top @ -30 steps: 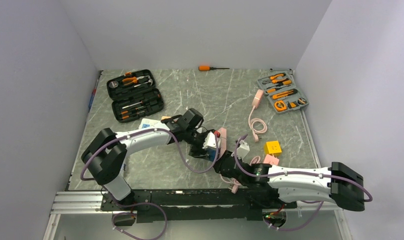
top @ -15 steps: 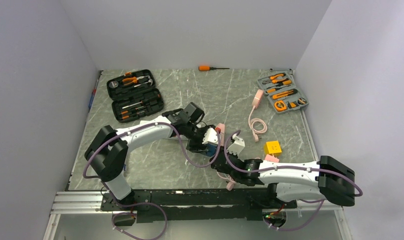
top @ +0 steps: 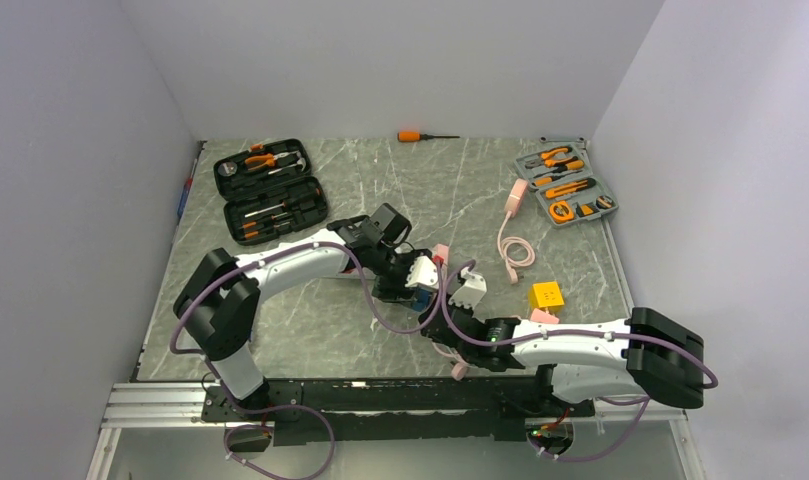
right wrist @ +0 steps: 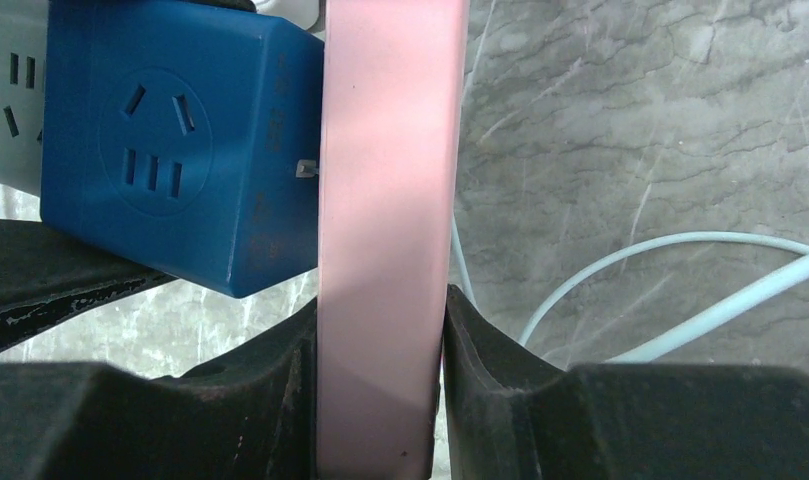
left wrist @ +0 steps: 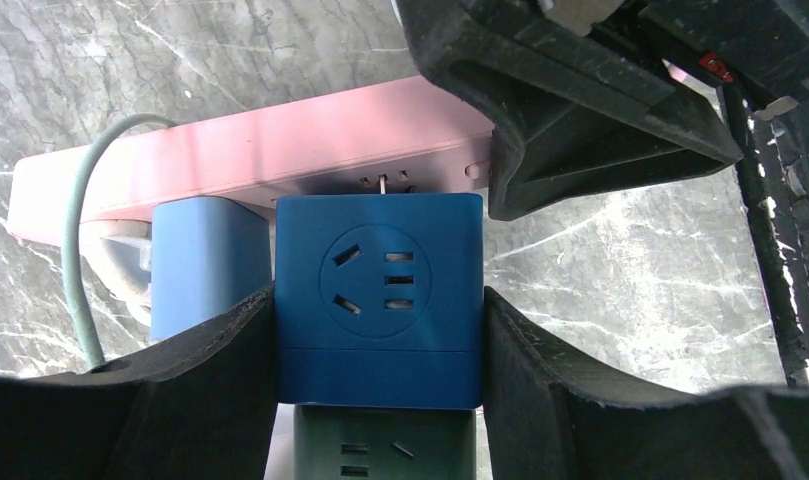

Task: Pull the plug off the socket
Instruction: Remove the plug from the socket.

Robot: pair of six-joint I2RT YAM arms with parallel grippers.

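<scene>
We count one blue plug (left wrist: 378, 250) mid-frame, the left gripper (left wrist: 378, 315) clamped on its sides, a pin showing where it meets the one pink socket strip (right wrist: 385, 150). The right gripper (right wrist: 380, 360) is clamped on that strip. Two cases lie above: a black case (top: 270, 190) upper left, a grey case (top: 565, 183) upper right.

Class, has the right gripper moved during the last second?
Yes. The right gripper has shifted left, farther from the yellow cube, which stayed put.

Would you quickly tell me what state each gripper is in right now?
Left gripper: closed on the blue cube plug.
Right gripper: closed on the pink socket strip.
</scene>
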